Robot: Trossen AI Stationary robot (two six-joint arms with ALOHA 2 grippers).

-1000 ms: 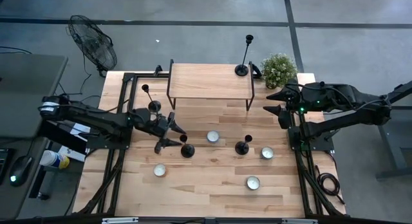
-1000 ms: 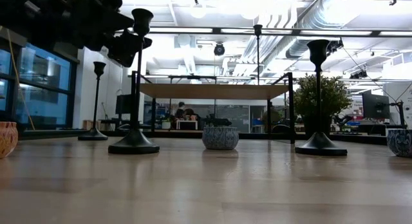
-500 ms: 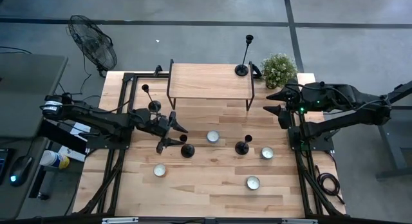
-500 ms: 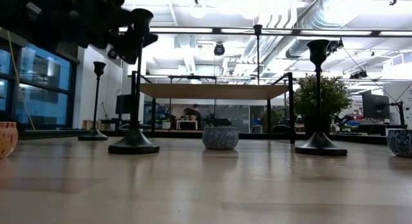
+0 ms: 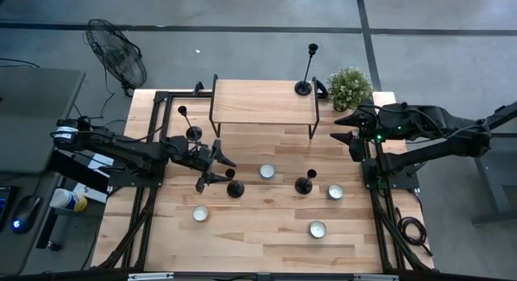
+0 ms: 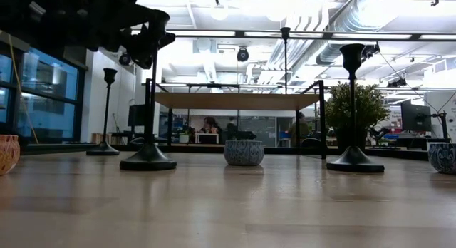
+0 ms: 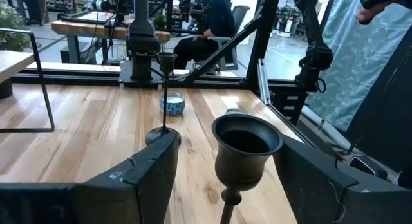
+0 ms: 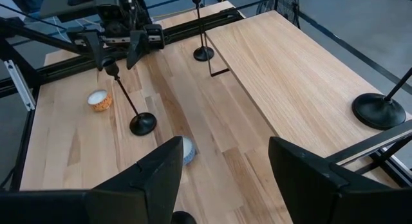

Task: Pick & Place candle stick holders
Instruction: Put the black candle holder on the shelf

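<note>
Left pincer (image 7: 225, 179) spread around candlestick (image 7: 246, 150) cup, wrist view only, right pincer (image 5: 349, 129) spread

pale smooth wood table (image 5: 266, 216), matt black metal candle stick holders (image 6: 148, 91)

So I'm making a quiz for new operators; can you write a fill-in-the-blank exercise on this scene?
1. The left gripper has its open fingers on either side of a candlestick's top ____.
2. The tallest candlestick stands on the raised wooden ____.
3. The number of tealight candles lying on the table is ____.
4. The right gripper waits, open, beside the potted ____.

Missing words: cup; shelf; four; plant
</note>
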